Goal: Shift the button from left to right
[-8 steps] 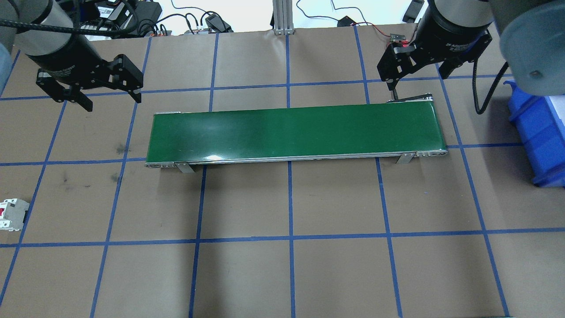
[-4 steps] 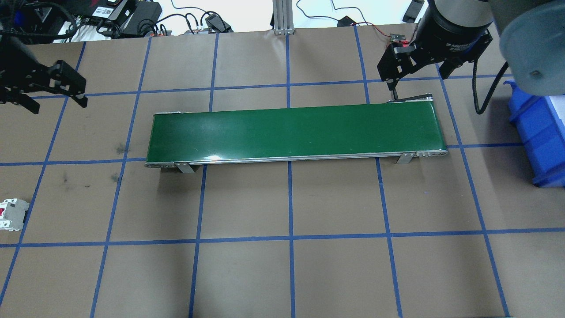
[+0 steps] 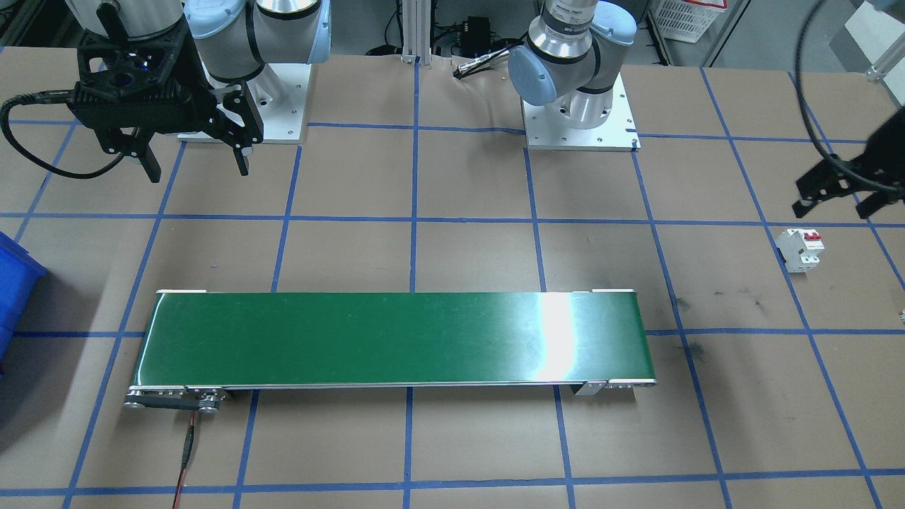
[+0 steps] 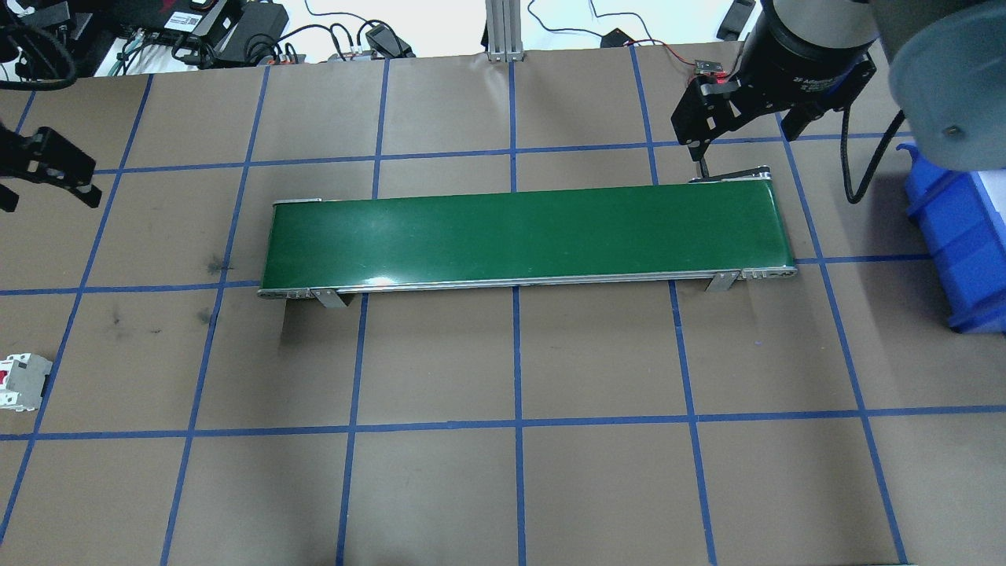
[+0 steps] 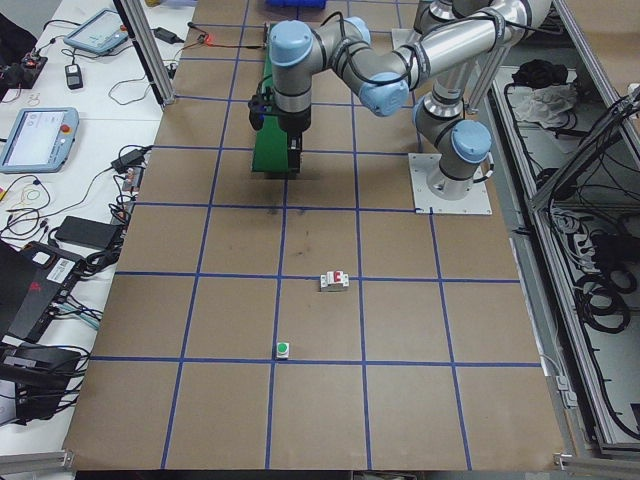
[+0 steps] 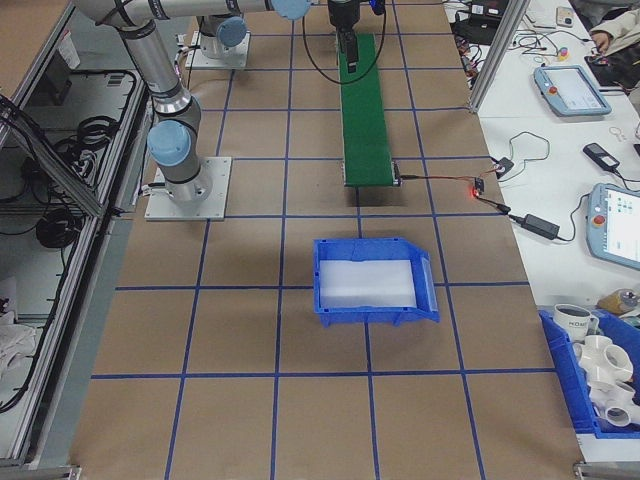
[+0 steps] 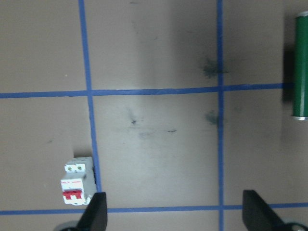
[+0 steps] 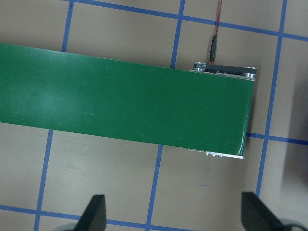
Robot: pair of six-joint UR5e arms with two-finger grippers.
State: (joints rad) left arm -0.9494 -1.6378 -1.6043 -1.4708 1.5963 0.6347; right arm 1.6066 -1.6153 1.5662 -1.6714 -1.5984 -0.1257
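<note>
The button (image 5: 283, 349), a green cap on a light base, shows only in the exterior left view, on the table beyond the white circuit breaker (image 5: 334, 282) from the belt. My left gripper (image 4: 43, 185) hangs open and empty at the table's left side, above the paper. In its wrist view the left gripper (image 7: 175, 219) has the circuit breaker (image 7: 78, 184) just beside its left fingertip, and no button shows. My right gripper (image 4: 747, 141) is open and empty, hovering behind the right end of the green belt (image 4: 519, 236).
The circuit breaker (image 4: 20, 381) lies well in from the left table edge. A blue bin (image 4: 963, 236) stands at the far right, past the belt end. A red wire (image 3: 185, 452) runs from the belt's motor end. Blue tape lines grid the brown paper.
My left gripper has swung leftward, from beside the belt's left end to the left edge of the overhead view. The right gripper has not moved.
</note>
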